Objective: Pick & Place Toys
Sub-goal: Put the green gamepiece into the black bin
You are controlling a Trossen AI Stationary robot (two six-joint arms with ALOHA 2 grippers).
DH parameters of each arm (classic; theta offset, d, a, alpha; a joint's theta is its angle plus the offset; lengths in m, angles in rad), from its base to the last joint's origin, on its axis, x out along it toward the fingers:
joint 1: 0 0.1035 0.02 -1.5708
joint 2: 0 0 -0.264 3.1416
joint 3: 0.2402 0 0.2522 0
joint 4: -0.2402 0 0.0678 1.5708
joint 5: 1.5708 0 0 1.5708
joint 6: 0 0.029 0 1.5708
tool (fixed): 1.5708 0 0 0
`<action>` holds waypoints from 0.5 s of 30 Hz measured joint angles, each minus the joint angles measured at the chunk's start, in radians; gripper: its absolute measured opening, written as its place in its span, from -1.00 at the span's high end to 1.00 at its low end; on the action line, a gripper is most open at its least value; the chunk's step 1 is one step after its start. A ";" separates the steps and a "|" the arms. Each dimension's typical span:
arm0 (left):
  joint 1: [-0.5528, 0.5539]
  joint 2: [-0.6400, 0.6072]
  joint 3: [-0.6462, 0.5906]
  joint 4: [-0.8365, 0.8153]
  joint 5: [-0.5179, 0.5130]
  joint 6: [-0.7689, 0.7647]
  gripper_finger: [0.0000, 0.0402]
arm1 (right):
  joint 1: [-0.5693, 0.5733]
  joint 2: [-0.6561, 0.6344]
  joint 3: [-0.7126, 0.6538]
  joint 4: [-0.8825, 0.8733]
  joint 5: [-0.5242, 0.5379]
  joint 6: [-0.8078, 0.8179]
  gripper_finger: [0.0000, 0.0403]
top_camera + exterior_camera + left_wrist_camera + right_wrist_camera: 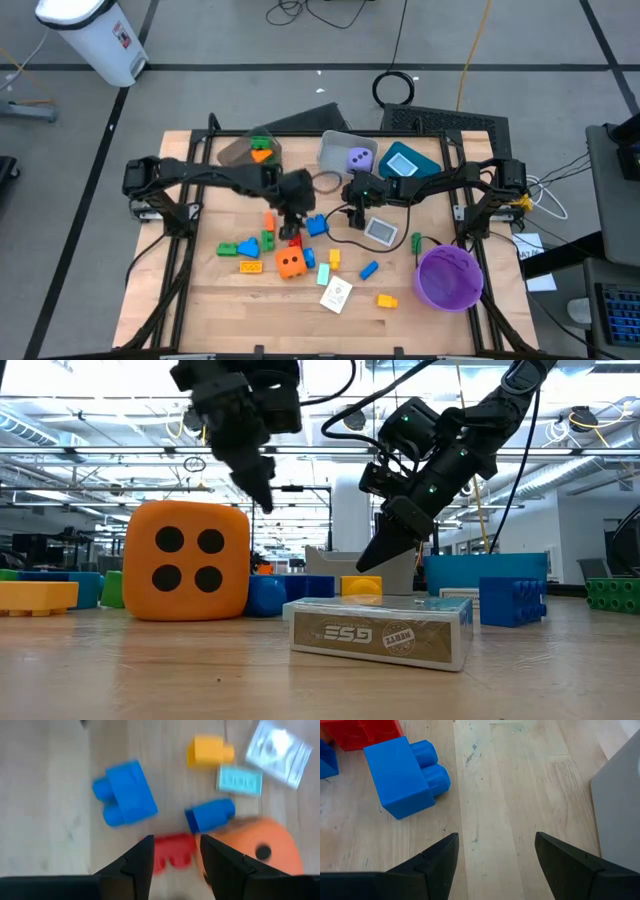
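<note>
My left gripper (292, 228) is open and hangs above a small red block (172, 851) that lies on the table; in the left wrist view (175, 842) its fingers stand on either side of the block, and in the low view (264, 498) it is clear of the table. The orange dotted die (291, 263) sits just nearer. My right gripper (352, 212) is open and empty over bare wood (496, 837), beside a blue block (405, 775). The purple die (358, 158) lies in the grey bin (336, 143). A card (382, 630) lies near the front.
Loose blocks lie scattered over the middle of the table (250, 266). A brown bin (236, 152) holding orange and green blocks, the grey bin and a teal bin (424, 157) stand at the far edge. A purple bowl (448, 277) stands near right. A second card (380, 230) lies by a cable.
</note>
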 joint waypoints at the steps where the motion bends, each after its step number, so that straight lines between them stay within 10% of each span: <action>1: -0.020 0.000 0.000 -0.023 -0.012 -0.017 0.17 | 0.000 0.000 0.000 0.000 0.000 0.000 -0.26; 15: -0.255 0.000 -0.001 -0.382 -0.174 -0.404 0.20 | 0.000 0.000 0.000 0.000 0.000 0.000 -0.26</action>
